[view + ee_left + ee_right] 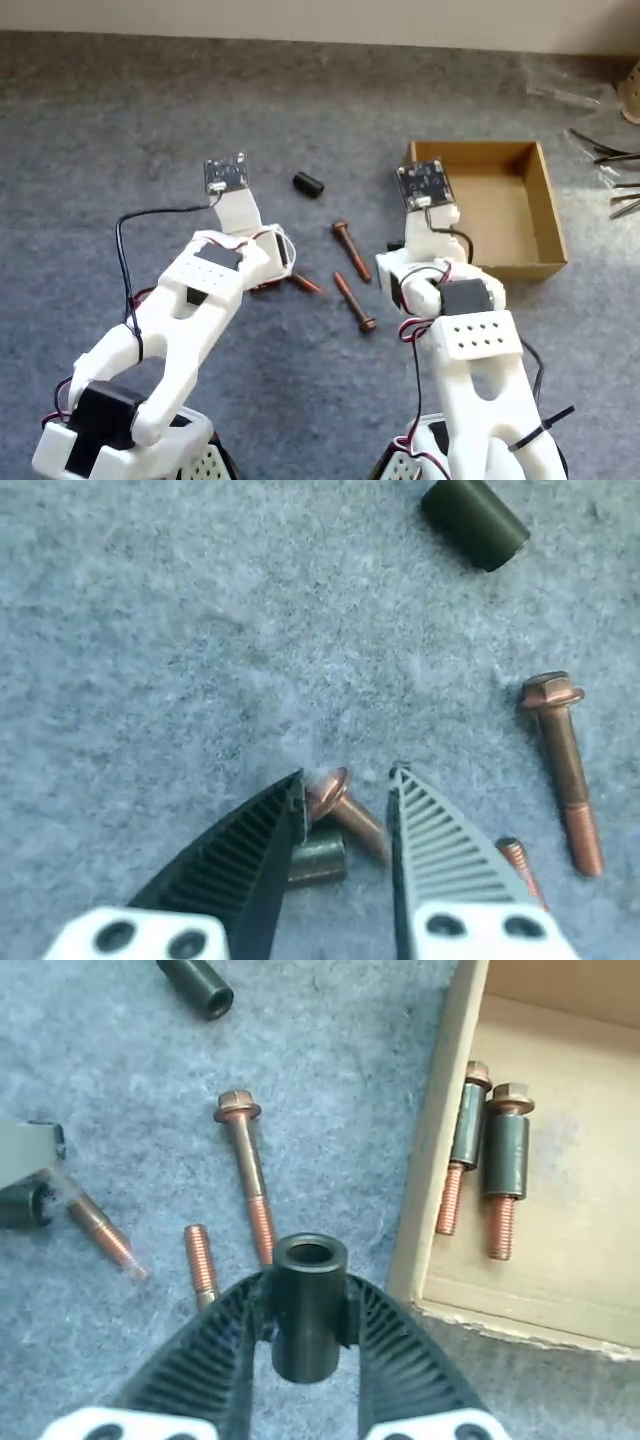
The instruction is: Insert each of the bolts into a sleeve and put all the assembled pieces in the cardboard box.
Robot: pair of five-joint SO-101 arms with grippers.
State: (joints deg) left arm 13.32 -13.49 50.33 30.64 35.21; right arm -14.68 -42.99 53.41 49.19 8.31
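Observation:
My left gripper [345,776] is low over the grey felt, open, its tips on either side of a copper bolt [340,805]. A dark sleeve [318,858] lies right against that bolt; I cannot tell whether the bolt is inside it. My right gripper [308,1290] is shut on a black sleeve [309,1305] held upright, just outside the cardboard box [440,1150]. Two assembled pieces [505,1160] lie in the box. Two loose bolts [352,250] [355,302] lie between the arms, and a loose sleeve [309,184] sits farther back.
The cardboard box [548,215] stands at the right, beside the right arm [470,330]. Metal tools [610,170] lie past it at the table's right edge. The left arm [190,300] trails a black cable [125,250].

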